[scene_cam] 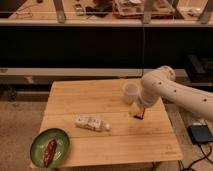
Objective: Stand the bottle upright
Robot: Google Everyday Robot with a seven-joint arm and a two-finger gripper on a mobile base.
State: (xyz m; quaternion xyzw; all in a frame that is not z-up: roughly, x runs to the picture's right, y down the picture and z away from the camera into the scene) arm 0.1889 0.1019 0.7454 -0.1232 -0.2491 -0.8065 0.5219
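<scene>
The bottle (91, 123) lies on its side on the wooden table (90, 97), near the middle, its white cap pointing right. It is clear plastic with a pale patterned label. My gripper (138, 113) hangs from the white arm (165, 90) over the right part of the table, a hand's length above the surface and well to the right of the bottle. It is apart from the bottle.
A translucent whitish cup (130, 93) stands upright just behind the gripper. A green plate (50, 147) with a brown piece of food sits at the table's front left corner. A dark counter runs behind the table. A grey box (201, 134) lies on the floor at right.
</scene>
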